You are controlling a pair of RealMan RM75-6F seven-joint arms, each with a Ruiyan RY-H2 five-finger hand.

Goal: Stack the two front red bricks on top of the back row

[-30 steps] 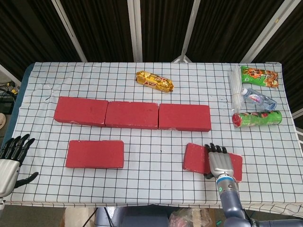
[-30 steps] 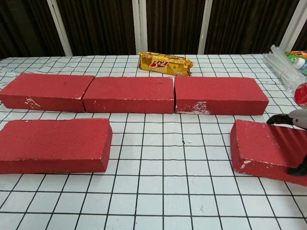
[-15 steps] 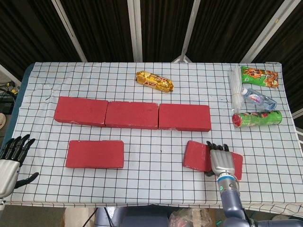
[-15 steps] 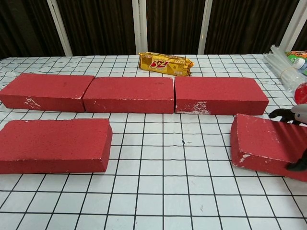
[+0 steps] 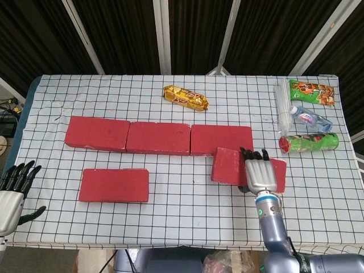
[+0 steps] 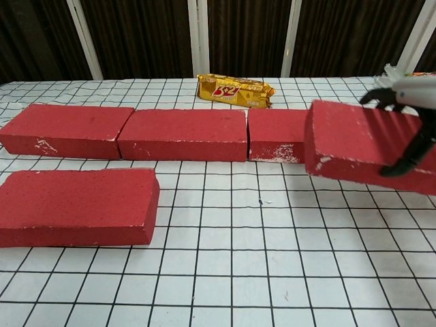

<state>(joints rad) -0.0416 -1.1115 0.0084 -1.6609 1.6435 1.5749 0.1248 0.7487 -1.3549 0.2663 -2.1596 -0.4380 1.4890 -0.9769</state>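
Note:
Three red bricks form the back row [image 5: 159, 138] [image 6: 182, 133] across the table's middle. My right hand [image 5: 260, 173] [image 6: 407, 119] grips a front red brick [image 5: 228, 167] [image 6: 354, 144] from above and holds it lifted off the table, tilted, in front of the row's right brick [image 5: 220, 139] [image 6: 276, 133]. The other front red brick [image 5: 114, 185] [image 6: 76, 207] lies flat at the front left. My left hand [image 5: 12, 190] hangs open beyond the table's left front corner, holding nothing.
A gold snack packet [image 5: 185, 98] [image 6: 235, 90] lies behind the back row. At the right edge are a green chips can [image 5: 309, 142], a water bottle [image 5: 310, 118], a green packet [image 5: 311, 92] and a clear plastic bundle [image 5: 282, 103].
My right hand has raised the right front brick off the table and carried it back and slightly left, towards the right brick of the back row. The left hand stays still.

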